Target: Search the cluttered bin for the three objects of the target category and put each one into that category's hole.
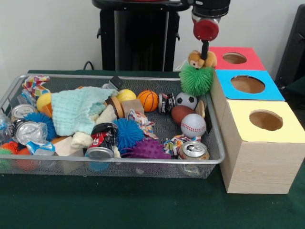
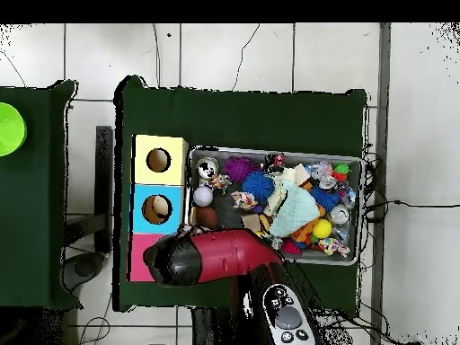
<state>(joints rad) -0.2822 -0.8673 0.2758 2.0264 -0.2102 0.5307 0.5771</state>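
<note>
My gripper (image 1: 205, 53) hangs above the far right corner of the wire mesh bin (image 1: 143, 162), just left of the red-topped box. It looks shut on a small orange plush animal (image 1: 200, 60). The green spiky ball (image 1: 196, 80) hangs from the plush, right under it. The red-topped box's round hole (image 1: 234, 58) lies to the right of the plush. In the overhead view the red arm (image 2: 216, 256) covers the gripper, the plush and most of the red box (image 2: 139, 258). No other plush animal shows in the bin (image 2: 274, 151).
The blue-topped box (image 1: 248, 84) and the yellow-topped box (image 1: 266, 120) stand in a row nearer the camera. The bin holds a mint cloth (image 1: 76, 109), a basketball (image 1: 147, 100), a soccer ball (image 1: 186, 100), a baseball (image 1: 193, 125), cans (image 1: 194, 150) and spiky balls (image 1: 127, 132).
</note>
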